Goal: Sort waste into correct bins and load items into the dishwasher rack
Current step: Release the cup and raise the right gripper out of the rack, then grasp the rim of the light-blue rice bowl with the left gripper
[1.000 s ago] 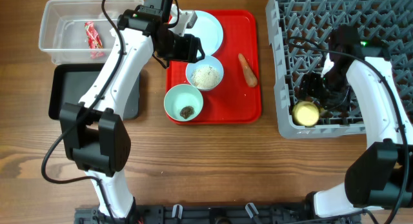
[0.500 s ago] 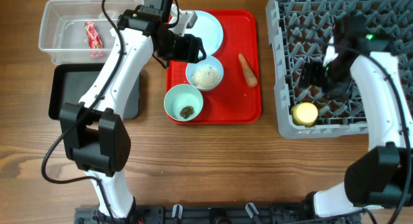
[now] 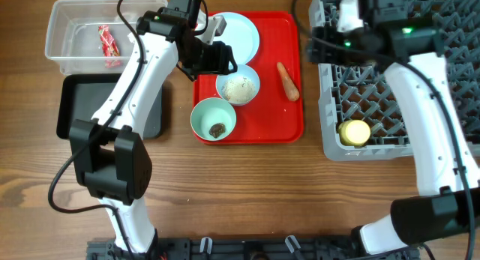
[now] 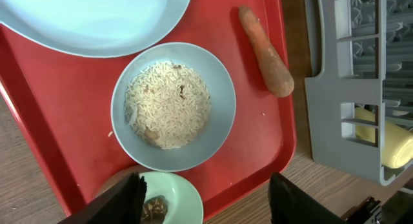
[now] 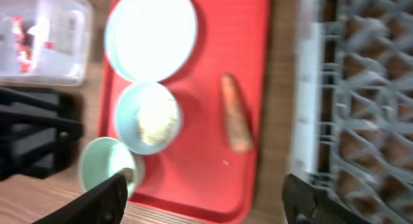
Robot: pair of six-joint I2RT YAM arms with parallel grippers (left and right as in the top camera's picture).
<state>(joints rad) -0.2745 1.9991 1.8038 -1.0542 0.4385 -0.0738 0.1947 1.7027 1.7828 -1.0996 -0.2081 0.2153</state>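
**Overhead.** The right arm is swinging away from the lower part of the rack (image 3: 337,95) at frame right, up toward the rack's upper left corner. A second ago it was reaching down beside the yellow cup (image 3: 355,131). The cup is now lying alone in the rack's lower left corner, so we are counting that item as loaded. The left arm is not shifting and is hanging over the red tray (image 3: 289,118) at upper centre. The wrapper (image 3: 109,44) is lying in the clear tub (image 3: 67,35), upper left.

**Left wrist.** The left gripper (image 4: 210,198) is standing partly open with nothing between its fingers. It is hovering over the rice bowl (image 4: 173,106) at frame centre. The carrot (image 4: 266,53) is lying upper right and the plate (image 4: 97,17) is along the top edge.

**Right wrist.** The picture is blurring with motion. The right gripper (image 5: 206,195) is spreading wide and carrying nothing, and it is looking down on the tray. We are judging that it is just drawing back.
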